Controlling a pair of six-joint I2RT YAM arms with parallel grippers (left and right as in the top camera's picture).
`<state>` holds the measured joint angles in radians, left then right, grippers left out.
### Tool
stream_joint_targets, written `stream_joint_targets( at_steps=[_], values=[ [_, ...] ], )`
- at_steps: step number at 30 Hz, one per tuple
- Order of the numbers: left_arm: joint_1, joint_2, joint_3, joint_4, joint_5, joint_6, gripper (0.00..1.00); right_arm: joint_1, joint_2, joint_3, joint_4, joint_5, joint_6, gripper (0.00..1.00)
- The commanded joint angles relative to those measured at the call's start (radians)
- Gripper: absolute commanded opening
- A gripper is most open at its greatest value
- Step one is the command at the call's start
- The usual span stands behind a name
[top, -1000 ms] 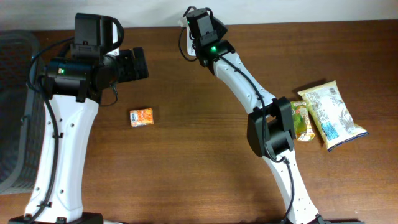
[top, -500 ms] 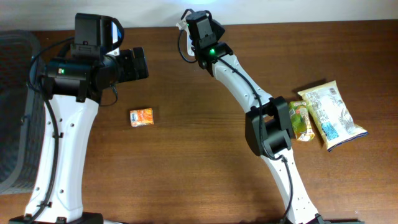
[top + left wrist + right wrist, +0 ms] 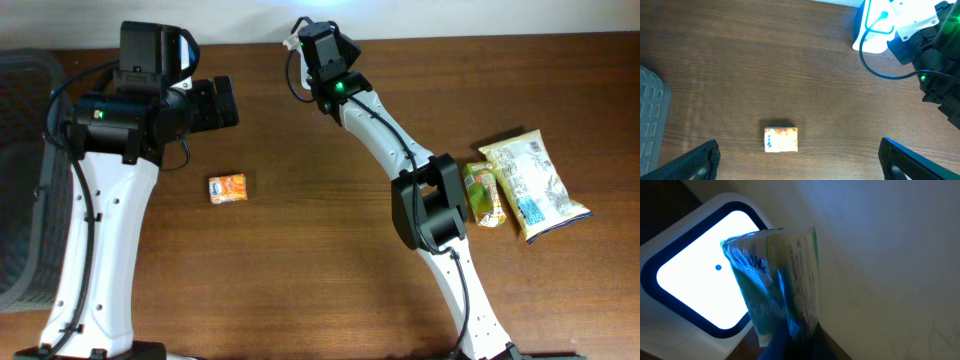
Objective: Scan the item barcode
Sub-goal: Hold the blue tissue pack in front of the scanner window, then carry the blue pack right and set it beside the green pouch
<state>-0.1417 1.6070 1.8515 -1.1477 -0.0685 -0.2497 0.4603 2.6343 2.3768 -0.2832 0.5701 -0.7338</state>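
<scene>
- Our right hand (image 3: 790,342) is clamped on one edge of a crinkly packet (image 3: 775,295), which juts out past the fingertips, close before the lit scanner (image 3: 695,285).
- Our left hand (image 3: 215,103) gapes wide and holds nothing; an orange box (image 3: 781,139) lies on the table (image 3: 790,60) below it.

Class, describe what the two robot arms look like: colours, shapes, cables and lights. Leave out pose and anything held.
Both the left arm and right arm have smooth white link shells joined by bulky black joint housings. Thin black cables run along the links. Each shows a small green light on a black housing. The left gripper has black fingers tapering to flat tips.
</scene>
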Motion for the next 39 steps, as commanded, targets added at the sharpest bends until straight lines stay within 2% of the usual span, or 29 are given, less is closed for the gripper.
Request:
stream_joint_targets(
  at_steps=[1, 3, 5, 8, 9, 13, 16, 19, 23, 27, 31, 33, 36, 37, 39],
  values=[
    [0.001, -0.012, 0.004, 0.002, -0.007, 0.013, 0.99, 0.025, -0.065, 0.003, -0.032, 0.029, 0.009, 0.04],
    [0.001, -0.012, 0.004, 0.002, -0.007, 0.013, 0.99, 0.031, -0.116, 0.003, -0.093, 0.029, 0.036, 0.04],
    [0.001, -0.012, 0.004, 0.002, -0.007, 0.013, 0.99, 0.032, -0.193, 0.003, -0.213, 0.002, 0.157, 0.04],
    [0.001, -0.012, 0.004, 0.002, -0.007, 0.013, 0.99, 0.024, -0.307, 0.003, -0.461, -0.095, 0.414, 0.04],
    [0.001, -0.012, 0.004, 0.002, -0.007, 0.013, 0.99, 0.012, -0.347, 0.003, -0.572, -0.162, 0.542, 0.04],
    [0.001, -0.012, 0.004, 0.002, -0.007, 0.013, 0.99, -0.055, -0.426, 0.003, -0.914, -0.400, 0.791, 0.04],
    [0.001, -0.012, 0.004, 0.002, -0.007, 0.013, 0.99, -0.108, -0.427, 0.001, -1.146, -0.464, 0.854, 0.04],
    [0.001, -0.012, 0.004, 0.002, -0.007, 0.013, 0.99, -0.169, -0.402, -0.045, -1.307, -0.481, 0.858, 0.04],
    [0.001, -0.012, 0.004, 0.002, -0.007, 0.013, 0.99, -0.239, -0.397, -0.211, -1.323, -0.481, 0.859, 0.04],
    [0.001, -0.012, 0.004, 0.002, -0.007, 0.013, 0.99, -0.322, -0.397, -0.440, -1.250, -0.481, 0.843, 0.04],
    [0.001, -0.012, 0.004, 0.002, -0.007, 0.013, 0.99, -0.386, -0.397, -0.541, -1.186, -0.468, 0.844, 0.05],
    [0.001, -0.012, 0.004, 0.002, -0.007, 0.013, 0.99, -0.423, -0.397, -0.545, -1.182, -0.469, 0.847, 0.24],
    [0.001, -0.012, 0.004, 0.002, -0.007, 0.013, 0.99, -0.449, -0.397, -0.512, -1.207, -0.510, 0.843, 0.38],
    [0.001, -0.012, 0.004, 0.002, -0.007, 0.013, 0.99, -0.447, -0.397, -0.470, -1.233, -0.549, 0.824, 0.52],
    [0.001, -0.012, 0.004, 0.002, -0.007, 0.013, 0.99, -0.441, -0.397, -0.421, -1.260, -0.599, 0.785, 0.61]
  ],
)
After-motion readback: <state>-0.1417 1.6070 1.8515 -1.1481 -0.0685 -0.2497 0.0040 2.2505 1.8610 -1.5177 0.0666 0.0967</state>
